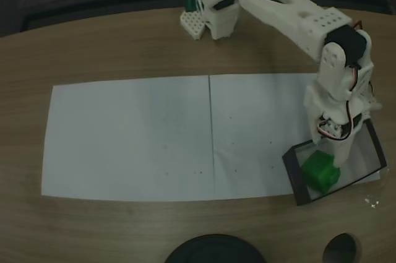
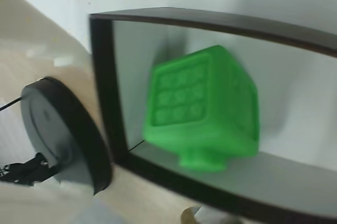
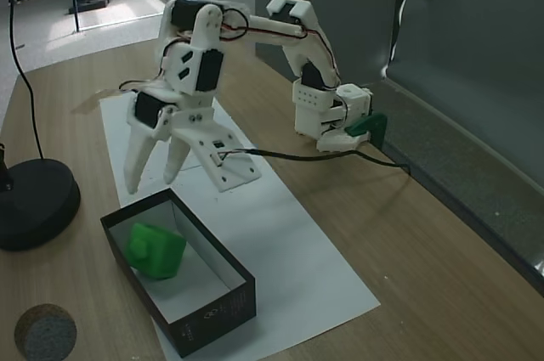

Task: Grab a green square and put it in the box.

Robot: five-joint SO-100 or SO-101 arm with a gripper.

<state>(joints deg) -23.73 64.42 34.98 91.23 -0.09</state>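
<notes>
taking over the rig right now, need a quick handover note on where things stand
Gripper: open, empty, fingers spread above the box's far end, apart from the cube.
Small bright green plastic cube: lying tilted inside the shallow black-walled rectangular box, at the end nearest the arm; the wrist view shows its stud pointing down.
Done: cube is in the box and released.
Left: likely just pulling the arm back.

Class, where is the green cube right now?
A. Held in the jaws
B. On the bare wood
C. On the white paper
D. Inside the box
D: the green cube sits inside the box, with the gripper open above it.
</notes>
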